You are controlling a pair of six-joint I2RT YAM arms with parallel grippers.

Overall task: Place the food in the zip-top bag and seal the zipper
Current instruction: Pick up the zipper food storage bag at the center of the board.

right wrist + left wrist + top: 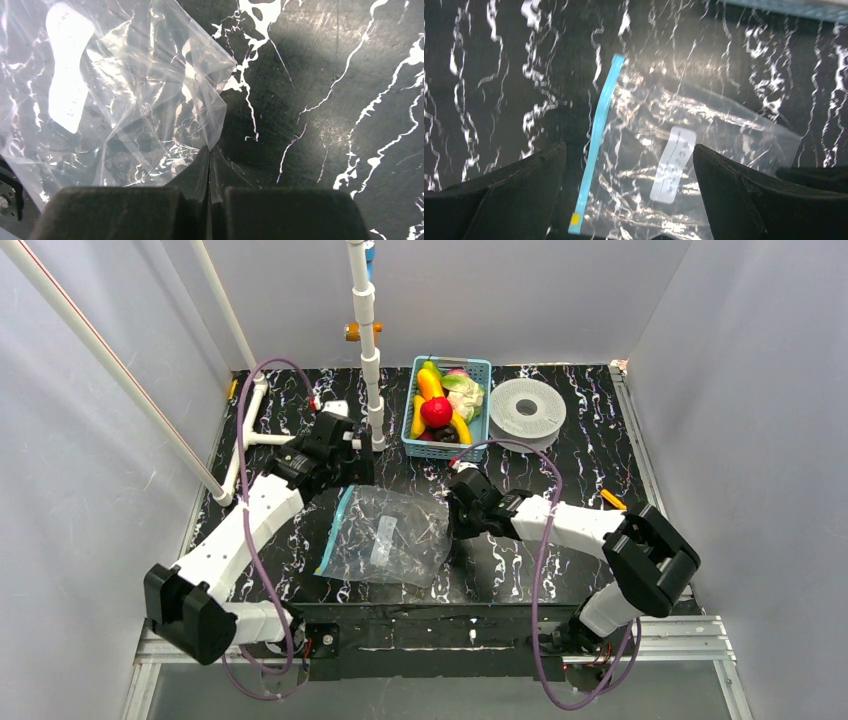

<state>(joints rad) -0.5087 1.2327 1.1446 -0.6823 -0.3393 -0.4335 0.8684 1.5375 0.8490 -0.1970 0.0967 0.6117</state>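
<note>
The clear zip-top bag (385, 535) lies flat on the black marbled table, with its pale-blue zipper (335, 532) along its left edge. The food sits in the blue basket (450, 361) at the back: a red apple (436, 412), a yellow banana (430, 385) and a pale cauliflower (467, 395). My left gripper (350, 455) is open and hovers over the bag (684, 140) near the zipper (599, 145); its fingers (524, 190) straddle the strip. My right gripper (455, 510) is shut, pinching a folded corner of the bag (150, 90) at its fingertips (210, 150).
A white round disc (527, 408) lies right of the basket. A white pipe frame (370, 340) stands at the back left, with a foot (245, 440) on the table. A small orange item (612, 500) lies near the right arm. Grey walls enclose the table.
</note>
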